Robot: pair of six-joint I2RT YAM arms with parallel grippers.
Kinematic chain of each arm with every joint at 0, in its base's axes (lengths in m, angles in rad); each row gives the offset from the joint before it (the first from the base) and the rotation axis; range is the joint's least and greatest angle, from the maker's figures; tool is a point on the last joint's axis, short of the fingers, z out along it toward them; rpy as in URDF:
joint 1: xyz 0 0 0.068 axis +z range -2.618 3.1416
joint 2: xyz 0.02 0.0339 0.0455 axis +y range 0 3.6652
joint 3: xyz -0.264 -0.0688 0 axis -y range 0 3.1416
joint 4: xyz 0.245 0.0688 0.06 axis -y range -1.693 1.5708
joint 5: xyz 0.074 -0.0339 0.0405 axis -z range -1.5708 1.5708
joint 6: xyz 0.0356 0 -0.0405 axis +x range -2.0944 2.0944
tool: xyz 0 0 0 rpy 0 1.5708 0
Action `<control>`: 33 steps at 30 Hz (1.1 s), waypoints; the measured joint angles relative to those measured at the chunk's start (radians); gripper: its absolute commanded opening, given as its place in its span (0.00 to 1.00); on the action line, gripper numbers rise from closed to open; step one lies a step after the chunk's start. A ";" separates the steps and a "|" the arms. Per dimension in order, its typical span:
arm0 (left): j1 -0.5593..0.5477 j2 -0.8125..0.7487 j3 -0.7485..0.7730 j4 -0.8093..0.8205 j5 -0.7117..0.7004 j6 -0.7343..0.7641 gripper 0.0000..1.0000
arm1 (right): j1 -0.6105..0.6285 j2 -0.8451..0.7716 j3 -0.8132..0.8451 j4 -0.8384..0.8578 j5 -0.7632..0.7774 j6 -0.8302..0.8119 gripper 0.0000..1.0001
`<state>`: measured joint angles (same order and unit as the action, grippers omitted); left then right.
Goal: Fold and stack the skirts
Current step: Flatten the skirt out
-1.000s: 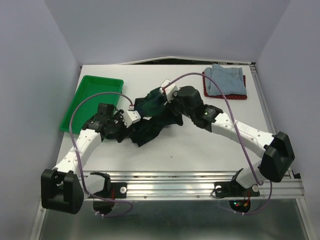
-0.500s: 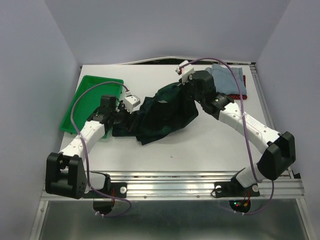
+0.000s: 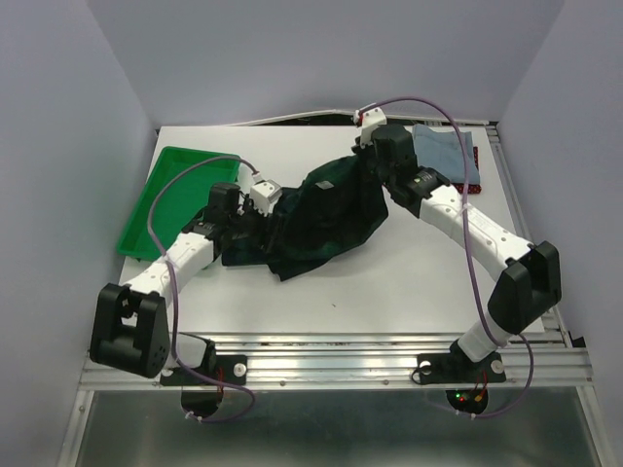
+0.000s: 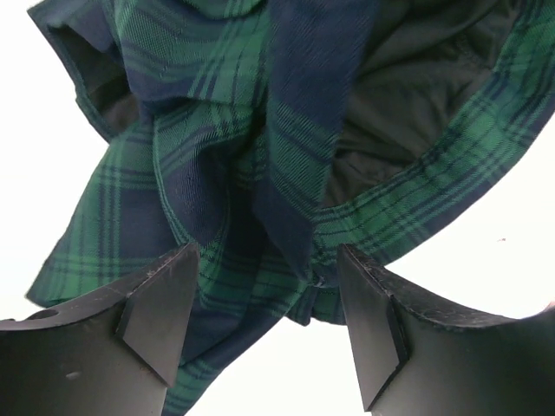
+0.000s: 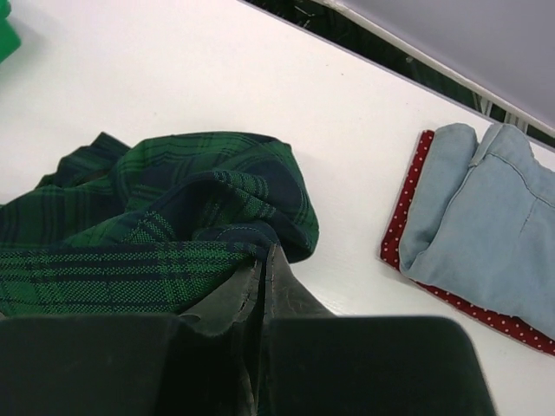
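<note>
The right gripper [image 5: 263, 264] shows at the bottom, its two dark fingers pressed together on a fold of the plaid skirt [image 5: 165, 225], which lies bunched on the white table [image 5: 173, 78] to the left of the fingers. Toward the table's far edge, well apart from it, the folded denim skirt [image 5: 486, 234] rests on the red dotted skirt [image 5: 404, 208], whose edge peeks out beneath it. A sliver of green tray [image 5: 4, 35] shows at the upper left.

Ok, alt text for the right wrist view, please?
The shut right tool pinches an edge of the rumpled green-and-navy plaid skirt on the white table. To its right, a folded light blue denim skirt lies on a red dotted skirt.
</note>
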<state>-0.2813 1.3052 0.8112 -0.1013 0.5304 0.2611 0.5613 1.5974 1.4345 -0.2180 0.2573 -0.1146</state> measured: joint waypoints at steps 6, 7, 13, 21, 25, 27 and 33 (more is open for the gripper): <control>-0.017 0.129 -0.007 0.061 -0.009 -0.103 0.51 | -0.014 0.009 0.009 -0.002 0.008 0.019 0.01; -0.023 0.145 -0.008 0.068 -0.014 -0.119 0.47 | -0.018 0.009 0.009 -0.002 0.008 0.019 0.01; -0.051 0.236 0.023 0.077 -0.081 -0.167 0.00 | -0.021 0.009 0.006 -0.005 0.008 0.026 0.01; -0.011 0.233 0.098 0.065 -0.191 -0.170 0.00 | -0.097 0.018 -0.068 0.012 0.008 0.019 0.18; 0.018 0.218 0.118 0.043 -0.200 -0.154 0.00 | -0.152 0.058 -0.137 0.037 -0.034 0.006 0.29; 0.028 0.220 0.135 0.019 -0.202 -0.148 0.00 | -0.183 0.085 -0.192 0.069 -0.064 -0.004 0.35; 0.039 0.277 0.196 -0.023 -0.202 -0.142 0.00 | -0.237 0.106 -0.335 0.092 -0.111 -0.040 0.53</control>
<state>-0.2424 1.5818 1.0077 -0.1246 0.3286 0.1188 0.3244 1.7039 1.0996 -0.1261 0.1463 -0.1547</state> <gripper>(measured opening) 0.056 0.473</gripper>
